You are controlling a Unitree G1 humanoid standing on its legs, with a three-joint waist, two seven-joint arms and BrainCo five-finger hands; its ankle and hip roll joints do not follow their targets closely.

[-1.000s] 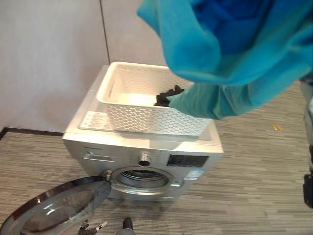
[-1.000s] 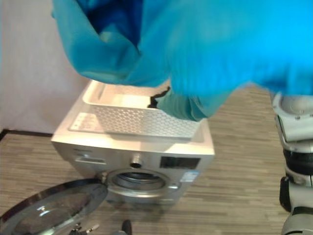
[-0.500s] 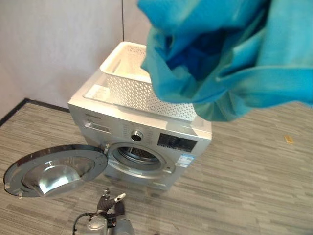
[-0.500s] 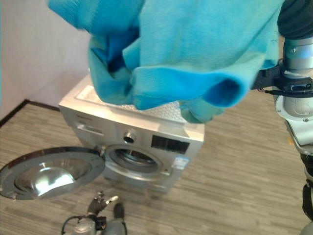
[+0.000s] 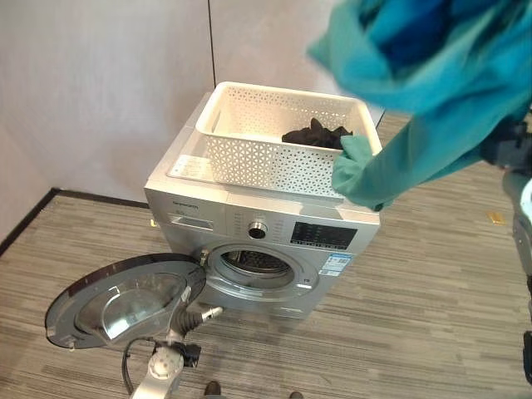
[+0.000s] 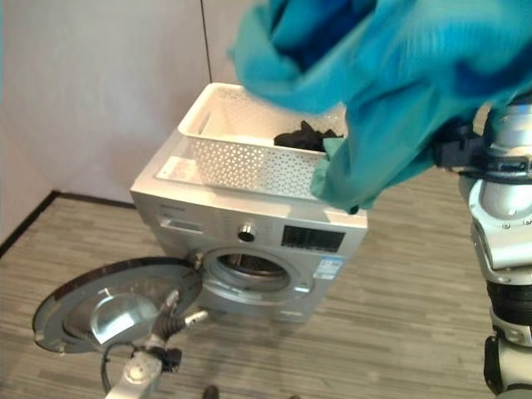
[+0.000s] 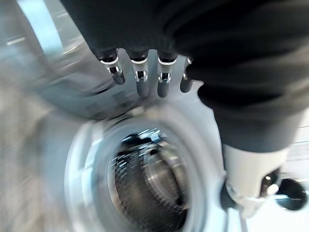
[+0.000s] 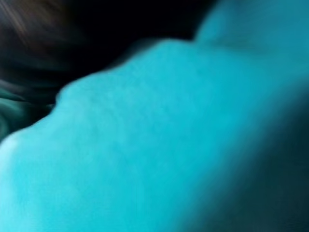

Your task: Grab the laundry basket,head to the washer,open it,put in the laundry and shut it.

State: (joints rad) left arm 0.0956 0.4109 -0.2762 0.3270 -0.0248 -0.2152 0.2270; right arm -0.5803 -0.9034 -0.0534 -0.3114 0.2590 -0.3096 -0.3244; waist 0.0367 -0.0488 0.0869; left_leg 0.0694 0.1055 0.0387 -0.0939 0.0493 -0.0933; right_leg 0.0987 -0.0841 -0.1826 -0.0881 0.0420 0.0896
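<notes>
a teal garment (image 5: 432, 75) hangs high at the right, lifted clear of the white laundry basket (image 5: 287, 137) so it can go down to the drum; its lower end dangles by the basket's right corner. the right hand is buried in the cloth, so i cannot tell its grasp. the basket sits on top of the washer (image 5: 262, 229), a dark garment (image 5: 316, 133) left inside. the washer door (image 5: 125, 299) stands open at the near left. the left hand (image 7: 140, 72), fingers straight and released, hovers before the drum opening (image 7: 145, 179).
</notes>
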